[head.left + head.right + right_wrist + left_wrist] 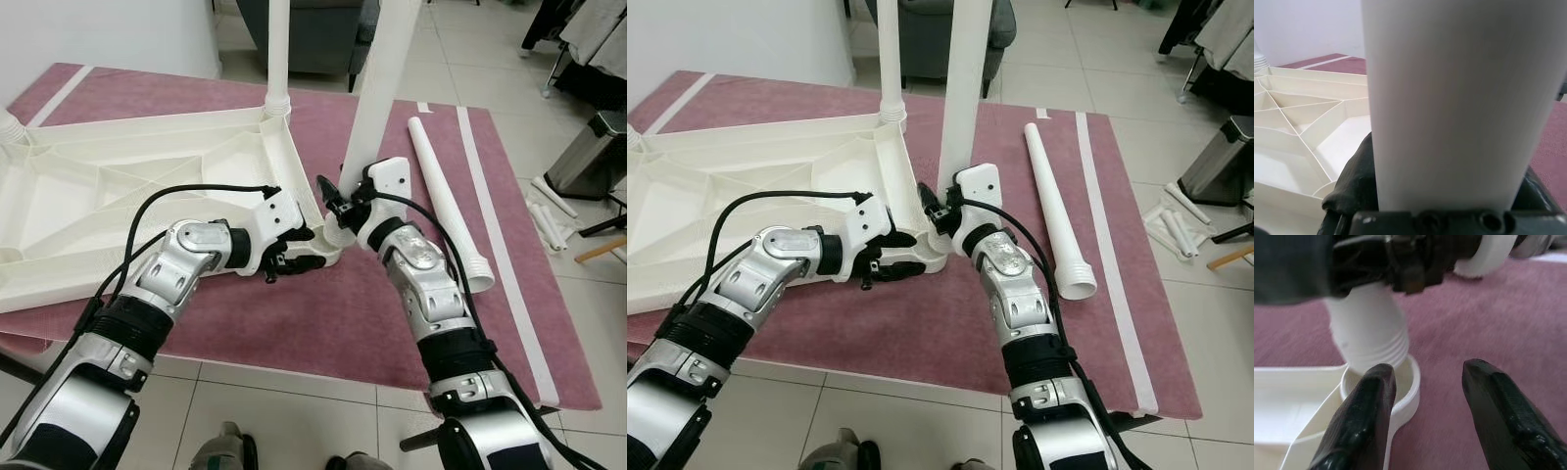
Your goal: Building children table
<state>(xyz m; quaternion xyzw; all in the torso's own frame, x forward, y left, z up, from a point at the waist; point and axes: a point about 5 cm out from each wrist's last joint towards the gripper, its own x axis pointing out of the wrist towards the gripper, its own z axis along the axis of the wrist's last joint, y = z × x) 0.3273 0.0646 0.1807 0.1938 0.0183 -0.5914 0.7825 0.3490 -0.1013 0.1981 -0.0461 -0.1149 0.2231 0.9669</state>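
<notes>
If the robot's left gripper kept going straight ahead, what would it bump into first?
Probably the round corner socket of the table top, which sits between the left gripper's open fingers, with the white leg held by the right gripper just behind. Depth is hard to judge.

From our head we look forward and down with two eyes sharing the upturned tabletop (147,186) on the rug (323,313). Our left wrist camera sits close over the corner socket (1400,387); our right presses against the upright leg (1459,98).
</notes>
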